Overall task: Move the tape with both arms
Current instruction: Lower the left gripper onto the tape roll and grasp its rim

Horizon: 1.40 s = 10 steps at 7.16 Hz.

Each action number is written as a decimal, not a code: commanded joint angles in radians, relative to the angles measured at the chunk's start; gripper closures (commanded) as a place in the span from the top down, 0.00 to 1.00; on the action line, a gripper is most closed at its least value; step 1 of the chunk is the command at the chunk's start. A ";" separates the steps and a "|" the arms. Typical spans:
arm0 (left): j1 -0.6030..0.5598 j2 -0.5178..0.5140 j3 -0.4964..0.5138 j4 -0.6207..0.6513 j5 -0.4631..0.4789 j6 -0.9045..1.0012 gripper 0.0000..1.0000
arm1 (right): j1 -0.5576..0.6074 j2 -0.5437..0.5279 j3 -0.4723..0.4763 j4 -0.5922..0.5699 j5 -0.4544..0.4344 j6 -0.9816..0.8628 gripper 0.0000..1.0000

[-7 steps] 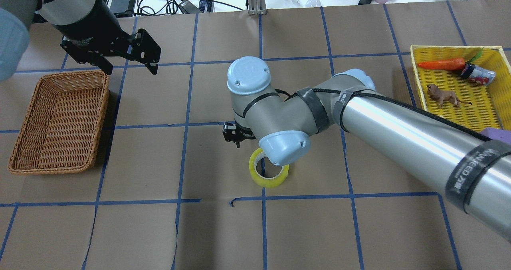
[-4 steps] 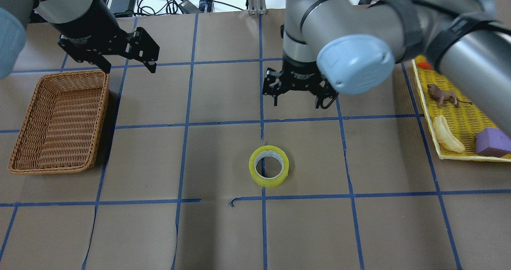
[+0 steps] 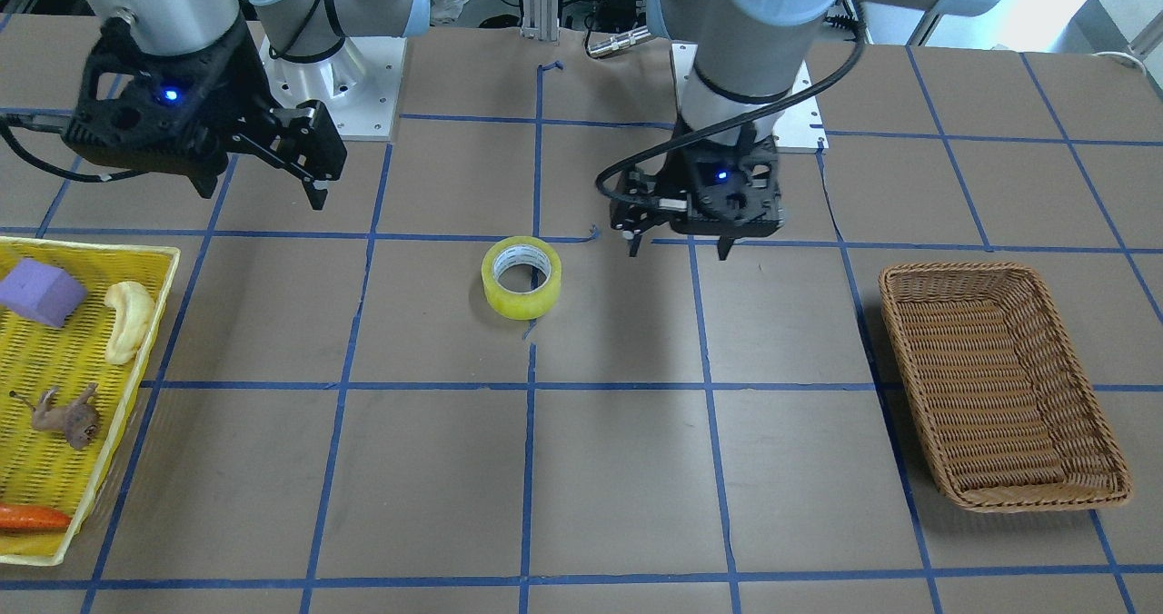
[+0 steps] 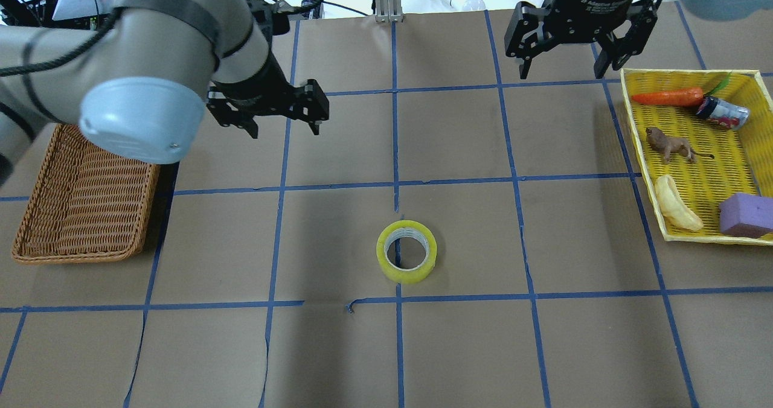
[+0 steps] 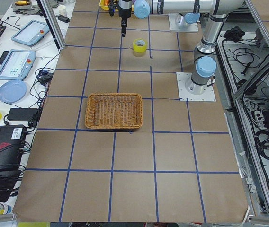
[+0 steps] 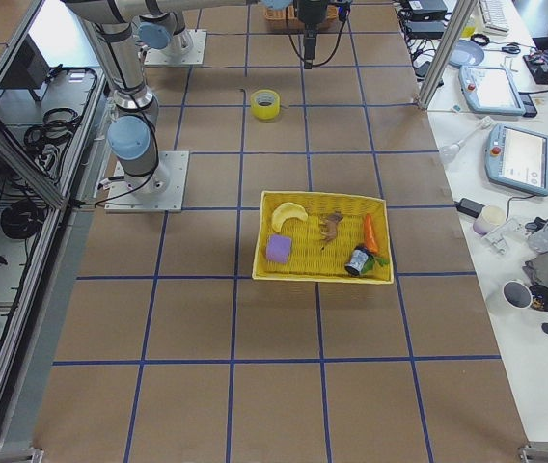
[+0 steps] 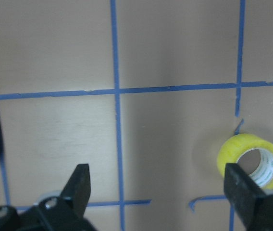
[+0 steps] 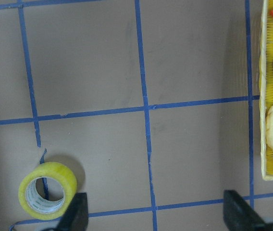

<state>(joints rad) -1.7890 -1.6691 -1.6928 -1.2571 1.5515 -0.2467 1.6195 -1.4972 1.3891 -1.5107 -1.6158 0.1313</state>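
Two end effectors hang over the bench, both spread wide and holding nothing.

Front-facing view: the tape [image 3: 518, 302] lies flat, core hole up, near the middle of the brown bench [image 3: 618, 469], straddling a blue grid line [image 3: 531, 469]. The left end effector [image 3: 679, 251] points down just to the right of the roll and a little farther back, not touching it, with its blue light on. The right end effector [image 3: 262, 192] hangs at the far left, well apart from the roll. A wicker basket [image 3: 954, 270] sits at the right. At the left, a yellow tray [image 3: 91, 250] holds a purple block [image 3: 41, 292], a pale banana-like piece [image 3: 127, 319], a brown animal figure [image 3: 68, 414] and a carrot [image 3: 32, 517].

Overhead view: the roll lies alone near the centre. The left end effector is to its left and farther back, and the right end effector is at the far right, beside the tray's far corner.

Side views: the roll shows small at the far end of the bench, beyond the basket in one view and beyond the tray in the other.

Left wrist view: two black fingertips [image 7: 81, 183] stand wide apart at the bottom edge, with the roll at lower right.

Right wrist view: the roll is at lower left and the tray's edge at right.
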 commanded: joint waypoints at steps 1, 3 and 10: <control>-0.169 -0.057 -0.086 0.097 0.002 -0.182 1.00 | -0.003 -0.015 0.016 -0.036 -0.006 -0.004 1.00; -0.242 -0.083 -0.222 0.245 -0.005 -0.204 1.00 | -0.003 -0.015 0.016 -0.034 0.010 -0.006 1.00; -0.194 -0.178 -0.320 0.355 0.010 -0.178 0.94 | -0.001 -0.031 0.016 -0.032 0.011 -0.007 1.00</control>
<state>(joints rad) -1.9818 -1.8331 -2.0146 -0.9035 1.5617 -0.4026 1.6183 -1.5265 1.4074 -1.5433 -1.6046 0.1255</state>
